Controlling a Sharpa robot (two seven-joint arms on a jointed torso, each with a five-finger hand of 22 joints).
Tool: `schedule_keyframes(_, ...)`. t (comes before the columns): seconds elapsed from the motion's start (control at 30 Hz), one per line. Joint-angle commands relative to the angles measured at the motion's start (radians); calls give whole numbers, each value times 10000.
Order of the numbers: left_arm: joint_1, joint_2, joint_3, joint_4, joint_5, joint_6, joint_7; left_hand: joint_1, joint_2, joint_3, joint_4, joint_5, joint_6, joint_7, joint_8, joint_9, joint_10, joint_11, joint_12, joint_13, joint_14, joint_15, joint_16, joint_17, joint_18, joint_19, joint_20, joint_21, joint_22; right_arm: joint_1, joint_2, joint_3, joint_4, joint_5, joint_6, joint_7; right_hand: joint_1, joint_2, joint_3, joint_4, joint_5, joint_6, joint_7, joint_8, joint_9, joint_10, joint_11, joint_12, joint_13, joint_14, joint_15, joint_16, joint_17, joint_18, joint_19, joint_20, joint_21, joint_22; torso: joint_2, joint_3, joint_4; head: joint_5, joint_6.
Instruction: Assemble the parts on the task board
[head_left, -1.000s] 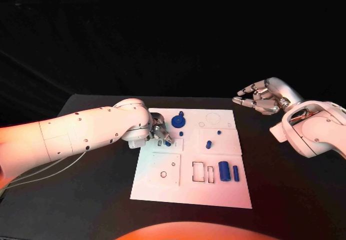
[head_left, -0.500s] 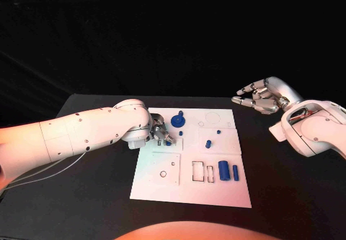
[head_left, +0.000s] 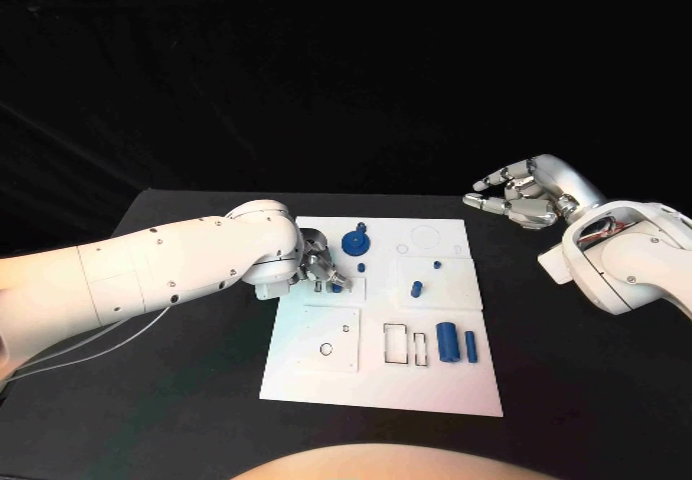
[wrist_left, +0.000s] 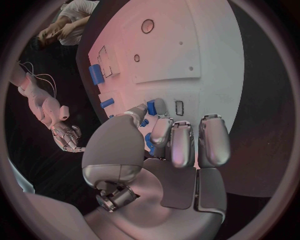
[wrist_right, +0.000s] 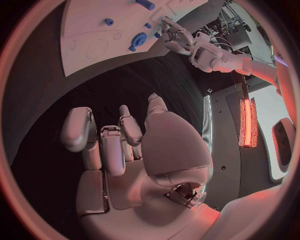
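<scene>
Task board (head_left: 433, 390): white plate, outlined recesses. Left hand (head_left: 317, 266) pinches small blue part (head_left: 335, 286) (10 o'clock area). Right hand (head_left: 522, 197) empty, fingers loosely curled apart.

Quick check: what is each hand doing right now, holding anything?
Left hand: pinching a small blue part over the task board.
Right hand: off the board, fingers curled, holding nothing.

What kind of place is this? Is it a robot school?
Probably a robot lab or test room. A white task board with small blue parts lies on a black table, and two white robot arms with silver hands, left hand and right hand, work there.
</scene>
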Motion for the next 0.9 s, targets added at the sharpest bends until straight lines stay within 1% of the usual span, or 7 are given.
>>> schedule_keyframes(0.03,-5,-37,13,72,-31,33,41,-16,107,-134,33,-20,16,81,-62,11,-40,11,60,12,442,-34,18,9,-117,35,-64,45,11,-6,-6,1,0,-34,8,91,-77,-15,-63,-9,-47,-33,-33,62,-15,-34,21,-36,-7,617,-91,-68,866,126,2,-11,-50,-9,7,-6,-4,-5,22)
schedule_keyframes(0.17,-3,-114,36,151,-40,-10,43,2,101,-287,87,-19,18,83,-71,12,-43,13,59,10,443,-34,19,11,-117,36,-63,44,12,-8,-15,0,-1,-34,4,93,-87,-12,-76,-8,-68,-36,-32,65,-16,-32,21,-32,-5,617,-91,-67,867,126,4,-11,-49,-6,6,-5,-3,-16,35)
schedule_keyframes(0.4,70,-280,158,348,-70,-17,53,32,103,-461,151,-14,23,82,-79,15,-44,13,62,14,443,-33,18,11,-116,36,-63,41,12,-19,-15,0,-23,-34,8,92,-99,-8,-89,-7,-90,-39,-32,68,-17,-33,22,-32,-7,618,-90,-66,870,128,1,-10,-62,-12,-15,-5,3,-34,-7)
schedule_keyframes(0.53,143,-346,193,449,-25,-9,61,51,97,-592,200,-14,21,86,-87,16,-46,15,62,14,443,-32,17,11,-116,35,-62,39,12,-29,-10,0,-39,-34,10,90,-99,-8,-89,-7,-90,-39,-32,68,-17,-33,22,-32,-7,618,-90,-66,870,128,1,-10,-62,-12,-15,-3,15,-11,34)
schedule_keyframes(0.7,225,-399,225,504,127,-31,69,47,106,-944,375,-15,28,93,-101,22,-49,21,67,18,443,-28,16,11,-118,39,-58,40,21,-44,8,0,-72,-34,12,88,-105,-8,-96,-6,-103,-40,-32,69,-17,-28,23,-25,0,623,-90,-56,889,122,13,-10,-38,4,-12,0,2,11,41)
schedule_keyframes(0.8,256,-428,243,516,186,-48,73,50,123,-1107,466,-12,28,94,-108,25,-52,23,67,17,443,-27,16,11,-117,39,-57,38,21,-52,15,0,-81,-34,13,89,-107,-8,-98,-6,-107,-41,-32,70,-17,-31,22,-29,-5,621,-90,-60,881,125,8,-10,-49,-3,-13,-1,-6,10,77)
schedule_keyframes(0.9,284,-479,311,511,223,-68,77,79,134,-1171,492,-8,24,93,-113,27,-67,23,41,-13,442,-27,14,9,-115,35,-57,33,14,-59,11,0,-87,-34,14,86,-107,-8,-98,-6,-107,-41,-32,70,-17,-31,22,-29,-5,621,-90,-60,881,125,8,-10,-49,-3,-4,-6,-5,0,103)
